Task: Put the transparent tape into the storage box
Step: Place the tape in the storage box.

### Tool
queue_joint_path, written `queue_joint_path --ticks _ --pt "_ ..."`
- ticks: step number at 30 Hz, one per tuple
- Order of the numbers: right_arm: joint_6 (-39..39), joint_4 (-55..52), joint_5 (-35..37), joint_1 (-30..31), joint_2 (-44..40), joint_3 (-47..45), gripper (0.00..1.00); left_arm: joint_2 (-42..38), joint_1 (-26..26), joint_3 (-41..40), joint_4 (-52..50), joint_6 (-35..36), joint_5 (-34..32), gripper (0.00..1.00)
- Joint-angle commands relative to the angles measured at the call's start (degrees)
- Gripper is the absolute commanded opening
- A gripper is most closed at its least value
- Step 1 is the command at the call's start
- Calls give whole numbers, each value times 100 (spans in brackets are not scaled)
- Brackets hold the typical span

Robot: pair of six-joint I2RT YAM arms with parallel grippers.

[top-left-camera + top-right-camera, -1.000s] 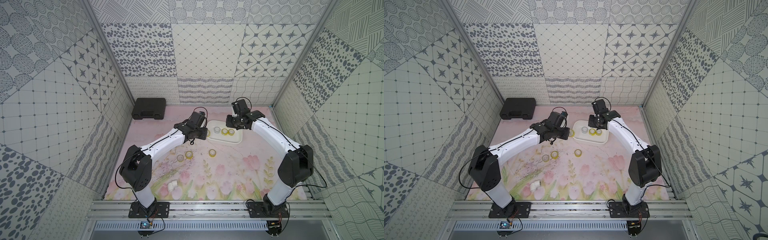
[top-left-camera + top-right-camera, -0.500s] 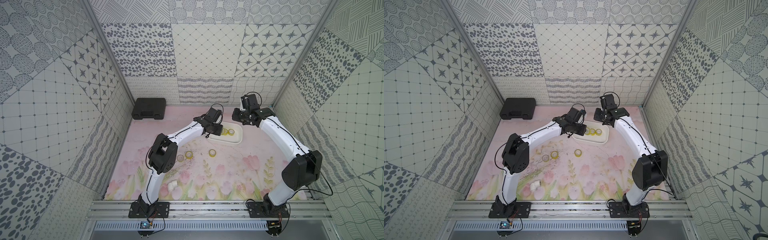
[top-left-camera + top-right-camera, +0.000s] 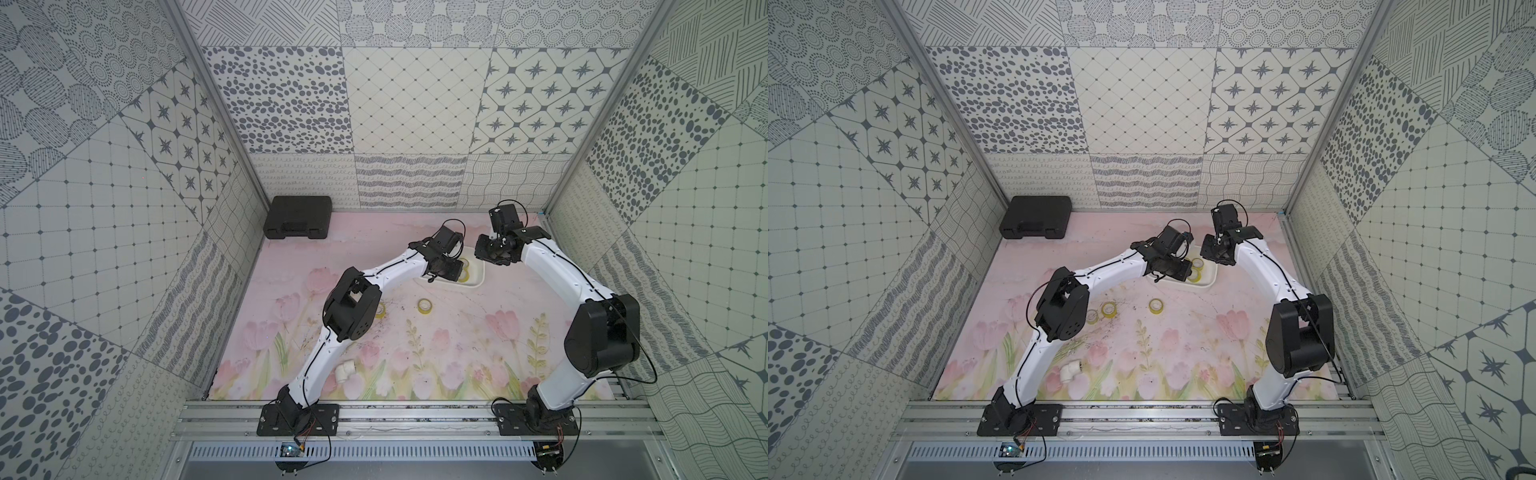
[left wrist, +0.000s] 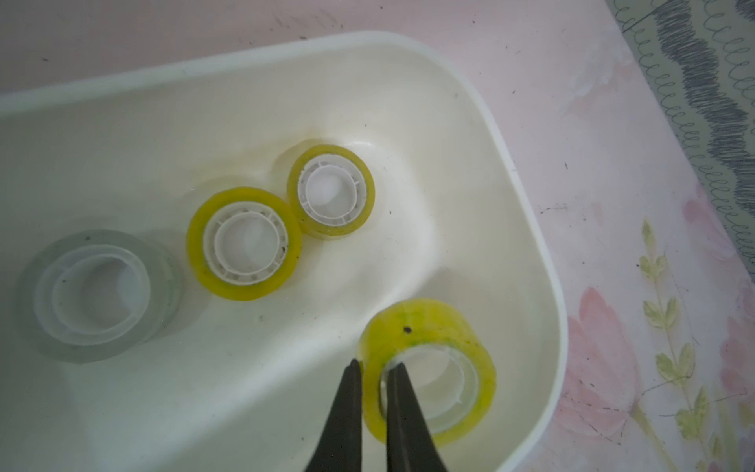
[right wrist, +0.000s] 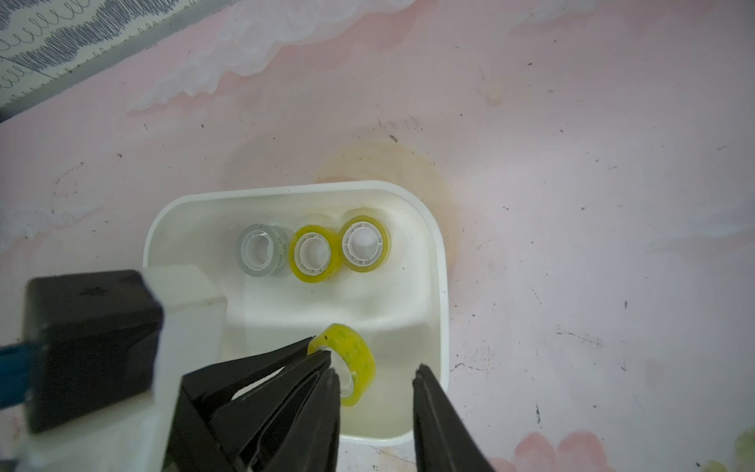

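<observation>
Left gripper [image 4: 376,363] clenched on the wall of a yellow held roll [image 4: 429,327], one finger inside the ring and one outside, almost no gap between them. Roll tilted on its edge, inside the storage box [image 4: 527,229], near a rounded corner. Contact with the box floor: cannot tell (no view from the side). Right gripper [image 5: 379,370] with jaws apart, grasping nothing, hanging over the same end of the box, just beside the fingers [image 5: 245,372] of the left gripper.

Flat on the box floor, three more rolls in a row: a greyish roll [image 4: 98,294], just beside it a middle yellow roll [image 4: 244,243], and touching that a far yellow roll [image 4: 331,191].

In both top views, most of the box hidden under the wrist of the left arm. Only one end of the rim and two yellow rings visible there, too small for detail. Held roll visible from above, the nearer of the two rings.

On the flowered mat [image 3: 457,353], apart from the box, one loose roll [image 3: 425,306]. In a top view, two more beside the elbow of the left arm: a second loose roll [image 3: 1108,308] and a third loose roll [image 3: 1092,316], the last partly cut off by the elbow. White pipe elbow [image 3: 345,371] near the base of the left arm, black case [image 3: 298,217] in the far corner.
</observation>
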Motion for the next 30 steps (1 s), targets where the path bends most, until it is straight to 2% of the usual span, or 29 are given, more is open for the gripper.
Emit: queue_joint_path --ticks 1,8,11,21,25,30 --pt "-33 125 -35 10 -10 -133 34 230 -91 176 -4 44 232 0" --pt "-27 131 -146 10 -153 -328 34 542 -163 385 -33 -11 193 0" --pt "-39 136 -110 10 -209 -369 33 606 -163 403 -16 -29 119 4" --pt "-39 132 -102 10 -295 -391 34 617 -173 426 -1 -82 60 35" --pt "-17 131 -101 10 -312 -391 33 438 -169 255 55 -73 38 40" --pt "8 148 -134 19 -356 -335 34 95 -160 131 279 -16 -70 40"
